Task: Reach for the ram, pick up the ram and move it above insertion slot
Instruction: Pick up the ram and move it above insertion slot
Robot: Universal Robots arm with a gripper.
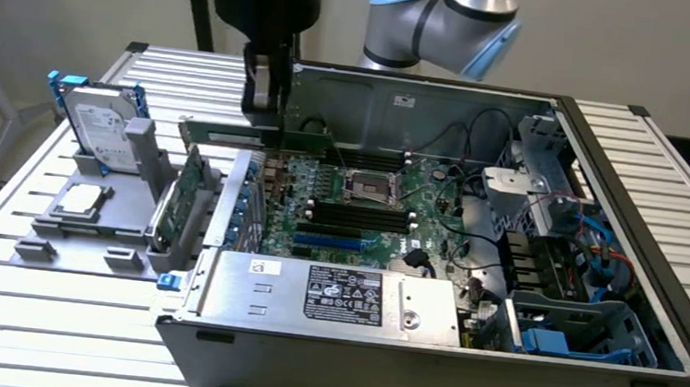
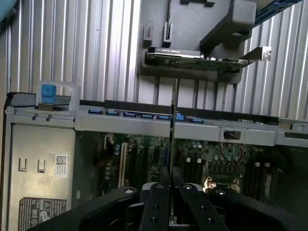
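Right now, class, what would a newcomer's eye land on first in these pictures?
The open computer case with its green motherboard dominates the exterior view. Above the board, the black pincer hangs shut on the ram, a thin green stick held level. At the exterior view's left, a hard drive stands upright in a grey holder.

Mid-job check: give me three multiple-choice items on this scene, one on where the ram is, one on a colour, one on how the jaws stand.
1. Where is the ram?
A. seated in a motherboard slot
B. in the air, held by the gripper
C. lying in the grey holder

2. What colour is the frame around the hard drive?
A. red
B. blue
C. yellow

3. How do the jaws stand?
A. wide open and empty
B. shut on the ram
C. shut on a cable

Answers:
1 B: the ram hangs from the gripper, clear of the slots.
2 B: blue edges show around the drive.
3 B: the wrist view shows the jaws pinching the ram's thin edge.
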